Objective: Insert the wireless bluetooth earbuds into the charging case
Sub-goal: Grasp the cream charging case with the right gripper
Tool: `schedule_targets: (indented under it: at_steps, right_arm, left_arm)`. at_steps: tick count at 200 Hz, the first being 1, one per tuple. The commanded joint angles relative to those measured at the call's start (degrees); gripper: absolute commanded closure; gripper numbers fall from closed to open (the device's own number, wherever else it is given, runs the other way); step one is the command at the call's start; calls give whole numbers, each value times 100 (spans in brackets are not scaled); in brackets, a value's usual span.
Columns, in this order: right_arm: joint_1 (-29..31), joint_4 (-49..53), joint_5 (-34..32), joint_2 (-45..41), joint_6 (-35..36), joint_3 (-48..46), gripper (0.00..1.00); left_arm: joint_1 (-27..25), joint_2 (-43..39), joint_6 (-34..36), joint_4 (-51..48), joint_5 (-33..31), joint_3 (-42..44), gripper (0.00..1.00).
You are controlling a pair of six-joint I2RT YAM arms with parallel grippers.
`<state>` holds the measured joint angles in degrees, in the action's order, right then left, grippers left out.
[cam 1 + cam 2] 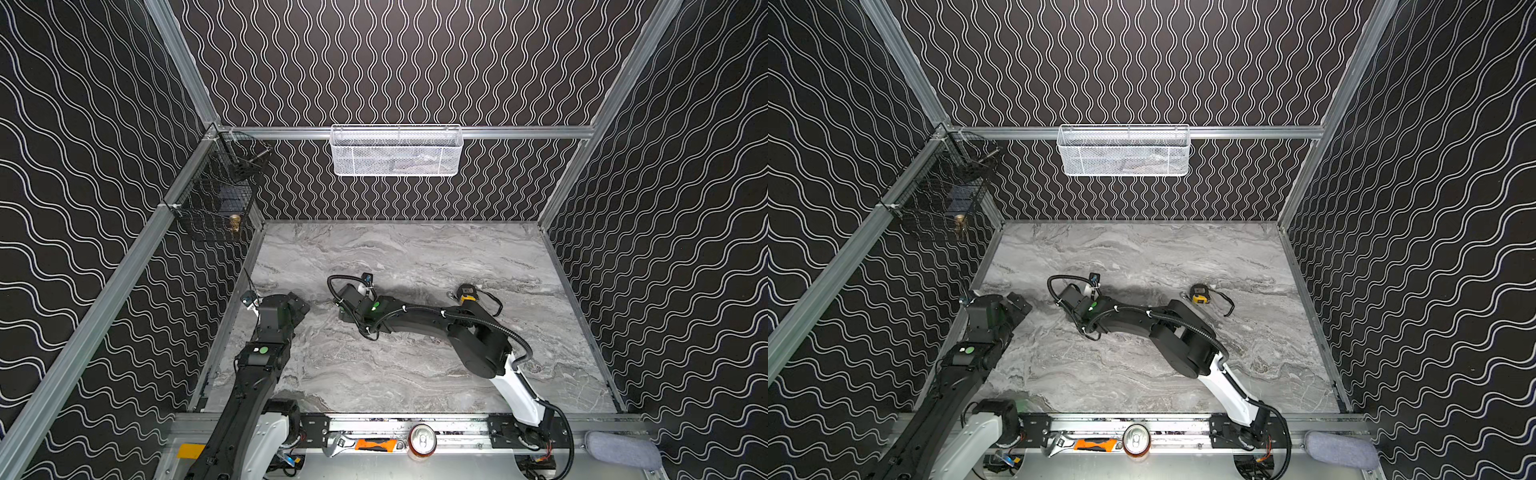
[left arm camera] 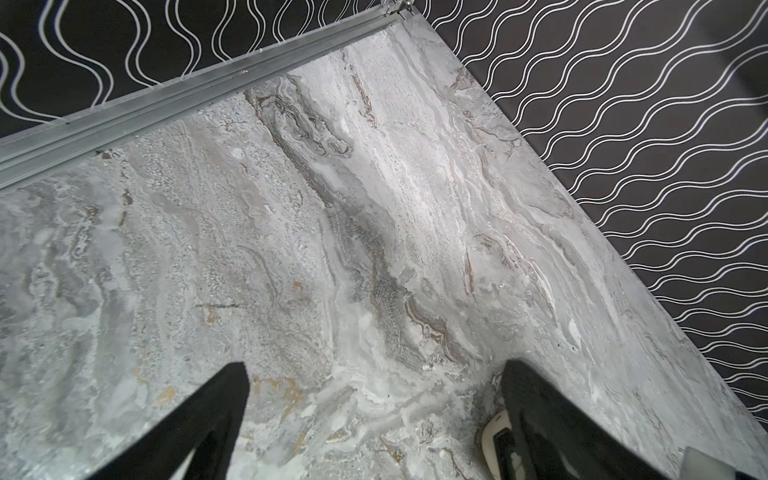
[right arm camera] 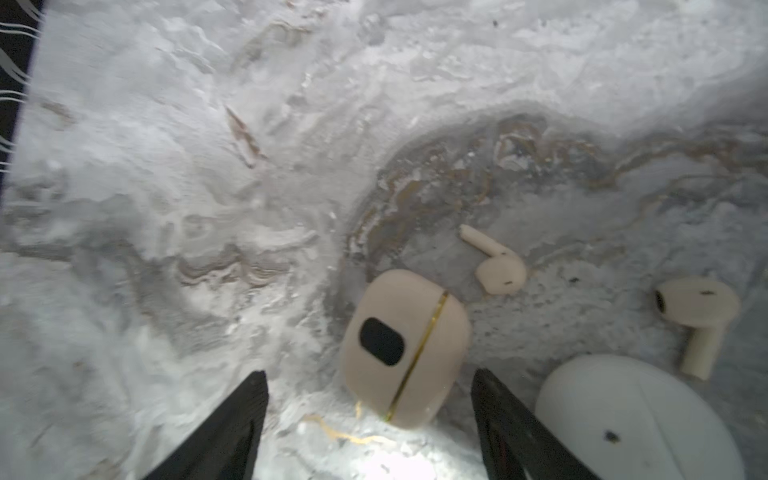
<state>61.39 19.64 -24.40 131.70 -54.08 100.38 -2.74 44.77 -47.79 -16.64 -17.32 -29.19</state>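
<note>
Right gripper [image 3: 369, 373]: jaws were held spread, nothing pinched, with the cream case [image 3: 403, 349] lying partly between them.
Room: bare marble table [image 3: 166, 166] was left open ahead.
Right arm [image 1: 419, 320]: was stretched low across the middle.
Left gripper [image 2: 374, 365]: jaws were spread wide, empty.
Earbuds [image 3: 498, 266]: two were seen, cream-beige and short-stemmed, lying on the table near the case.

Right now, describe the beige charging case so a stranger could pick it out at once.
On the grey marble tabletop, find the right gripper, stretched over mid-table. In the right wrist view the beige charging case lies closed between its open fingers. Unlike the white case beside it, it has a gold seam and a black oval window; the two stemmed earbuds are far smaller.
</note>
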Motion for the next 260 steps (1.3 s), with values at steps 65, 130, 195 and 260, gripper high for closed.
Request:
schedule_targets:
  at_steps: [65, 130, 195, 260]
  right_arm:
    - [7, 875, -417, 811, 155, 1123, 34]
    - [14, 927, -442, 901, 1204, 973, 41]
    - [113, -462, -110, -25, 3120, -794, 47]
    - [414, -1628, 506, -1357, 4259, -2524, 57]
  left_arm:
    - [11, 23, -52, -23, -51, -43, 1]
    - [11, 81, -64, -23, -100, -43, 1]
    - [10, 146, 204, 115, 75, -123, 1]
    - [10, 466, 561, 556, 471, -111, 1]
